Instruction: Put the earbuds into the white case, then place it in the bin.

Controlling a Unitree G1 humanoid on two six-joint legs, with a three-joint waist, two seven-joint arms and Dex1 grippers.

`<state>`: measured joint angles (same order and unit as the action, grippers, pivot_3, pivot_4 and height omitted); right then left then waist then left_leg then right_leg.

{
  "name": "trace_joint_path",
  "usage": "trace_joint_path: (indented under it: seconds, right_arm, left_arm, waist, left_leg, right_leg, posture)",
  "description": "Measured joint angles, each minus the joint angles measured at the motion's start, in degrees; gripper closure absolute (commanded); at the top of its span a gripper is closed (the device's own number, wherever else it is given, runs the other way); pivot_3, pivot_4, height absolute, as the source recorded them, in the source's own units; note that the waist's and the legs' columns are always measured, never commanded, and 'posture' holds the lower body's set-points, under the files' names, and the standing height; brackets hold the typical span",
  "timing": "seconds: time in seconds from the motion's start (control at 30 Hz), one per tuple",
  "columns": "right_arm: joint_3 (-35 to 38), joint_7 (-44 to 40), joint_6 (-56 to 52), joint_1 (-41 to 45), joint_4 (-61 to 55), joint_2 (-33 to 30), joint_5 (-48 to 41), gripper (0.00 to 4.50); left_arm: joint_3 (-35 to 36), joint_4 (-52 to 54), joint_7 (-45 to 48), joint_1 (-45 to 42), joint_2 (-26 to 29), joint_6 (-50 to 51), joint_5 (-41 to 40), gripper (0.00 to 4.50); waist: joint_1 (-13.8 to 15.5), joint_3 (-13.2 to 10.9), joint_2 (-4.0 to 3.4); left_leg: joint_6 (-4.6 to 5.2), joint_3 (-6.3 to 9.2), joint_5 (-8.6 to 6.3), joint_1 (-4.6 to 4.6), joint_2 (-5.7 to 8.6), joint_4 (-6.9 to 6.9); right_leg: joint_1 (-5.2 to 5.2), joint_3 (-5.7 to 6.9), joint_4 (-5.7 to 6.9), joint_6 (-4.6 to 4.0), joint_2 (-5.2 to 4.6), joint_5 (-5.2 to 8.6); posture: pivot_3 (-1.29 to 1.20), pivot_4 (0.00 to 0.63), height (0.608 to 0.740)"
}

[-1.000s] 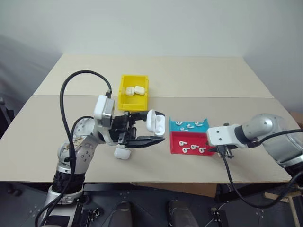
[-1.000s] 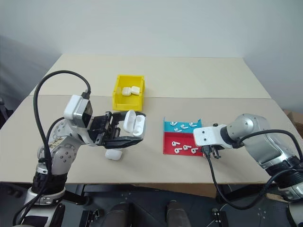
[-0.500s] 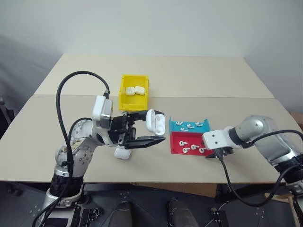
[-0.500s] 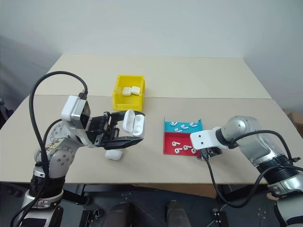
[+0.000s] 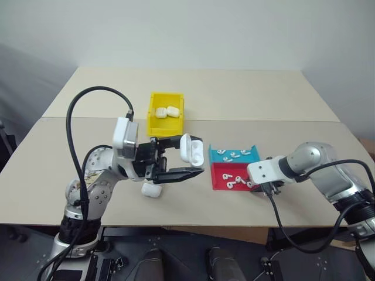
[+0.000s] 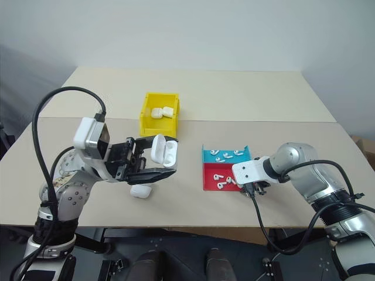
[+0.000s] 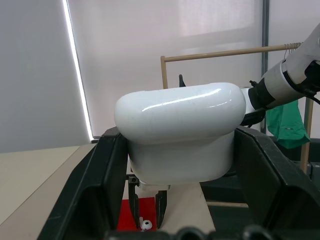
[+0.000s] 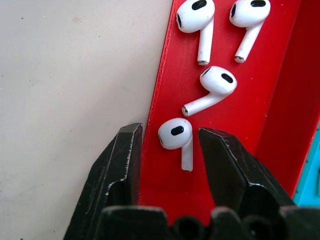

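My left gripper (image 5: 185, 157) is shut on an open white case (image 5: 190, 150) and holds it above the table with its lid flipped up; the case (image 7: 177, 130) sits between the black fingers. My right gripper (image 5: 262, 188) points down at the near right corner of the red tray (image 5: 218, 179). It is open, its fingers on either side of one of the earbuds (image 8: 176, 135) without touching it. Three more earbuds (image 8: 216, 84) lie further along the tray. The yellow bin (image 5: 153, 125) stands behind the left gripper with two shut cases (image 5: 166, 111) inside.
A cyan tray (image 5: 252, 150) holding several earbuds adjoins the far side of the red tray. Another shut white case (image 5: 151, 189) lies on the table below my left gripper. The beige table (image 5: 246, 99) stretches open behind the trays and the bin.
My right gripper has edged slightly leftward, from just beyond the red tray's right edge to over its near corner. The left gripper has kept still with the case.
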<state>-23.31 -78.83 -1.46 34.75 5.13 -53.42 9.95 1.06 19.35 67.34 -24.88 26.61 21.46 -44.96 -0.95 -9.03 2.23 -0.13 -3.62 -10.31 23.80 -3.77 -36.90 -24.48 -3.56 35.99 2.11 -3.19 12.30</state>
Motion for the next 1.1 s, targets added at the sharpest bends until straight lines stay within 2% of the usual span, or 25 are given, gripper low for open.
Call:
trace_joint_path:
  seconds: [0.3, 0.4, 0.47, 0.77, 0.97, 1.03, 1.1]
  right_arm:
    - [0.0, 0.02, 0.11, 0.0, 0.24, 0.01, 0.14, 2.32]
    - [0.0, -0.14, 0.11, 0.0, 0.46, 0.01, 0.2, 2.9]
    - [-0.01, -0.5, 0.1, -0.01, 0.47, 0.0, 0.23, 3.51]
    - [0.65, -1.81, -2.3, -1.02, -2.72, -0.17, -1.22, 3.51]
    - [5.75, -3.86, -10.59, -2.91, -8.13, -1.4, -8.71, 3.51]
    - [11.16, -3.48, -18.29, -3.55, -11.73, -0.99, -15.78, 3.51]
    - [20.0, -0.7, -27.39, -3.48, -15.96, 1.93, -25.78, 3.51]
  left_arm:
    - [0.01, 0.17, -0.42, 0.08, 0.36, 0.0, -0.1, 1.65]
    - [0.01, 0.23, -0.43, 0.08, 0.41, 0.0, -0.1, 1.65]
    - [0.01, 0.43, -0.45, 0.08, 0.41, 0.0, -0.1, 1.65]
    - [0.0, 1.08, -0.45, 0.22, 0.58, 0.0, -0.1, 1.65]
    - [-0.01, 1.05, -0.39, 0.2, 0.63, 0.04, -0.2, 1.65]
    - [-0.05, 0.82, -0.41, 0.11, 0.34, 0.11, -0.27, 1.65]
    - [-0.25, 0.15, -0.43, -0.2, -0.34, 0.18, -0.4, 1.65]
  waist:
    - [0.06, 0.0, 0.0]
    - [0.07, 0.0, 0.0]
    - [0.07, 0.0, 0.0]
    - [0.11, 0.0, 0.0]
    - [0.11, 0.0, 0.0]
    - [0.08, -0.01, 0.0]
    - [0.04, -0.01, 0.01]
  left_leg:
    - [0.0, 0.0, 0.0, 0.0, 0.0, 0.0]
    - [0.0, 0.0, 0.0, 0.0, 0.0, 0.0]
    - [0.0, 0.0, 0.0, 0.0, 0.0, 0.0]
    - [0.0, 0.0, 0.0, 0.0, 0.0, 0.0]
    - [0.0, 0.0, 0.0, 0.0, 0.0, 0.0]
    - [0.0, 0.01, 0.0, 0.01, -0.01, 0.01]
    - [0.0, 0.04, 0.0, -0.01, -0.03, 0.01]
  right_leg:
    - [0.0, 0.0, 0.0, 0.0, 0.0, 0.0]
    - [0.0, 0.0, 0.0, 0.0, 0.0, 0.0]
    - [0.0, 0.0, -0.01, 0.0, 0.0, 0.0]
    - [0.0, 0.0, -0.01, 0.0, 0.0, 0.0]
    - [0.0, 0.01, -0.01, 0.0, -0.01, 0.0]
    - [0.0, 0.0, 0.0, 0.0, -0.01, 0.0]
    - [0.03, 0.01, 0.0, -0.01, 0.01, -0.01]
  posture:
    - [0.0, 0.15, 0.74]
    - [0.0, 0.15, 0.74]
    - [0.0, 0.15, 0.74]
    - [0.0, 0.15, 0.74]
    - [0.0, 0.15, 0.74]
    - [0.0, 0.15, 0.74]
    - [0.0, 0.15, 0.74]
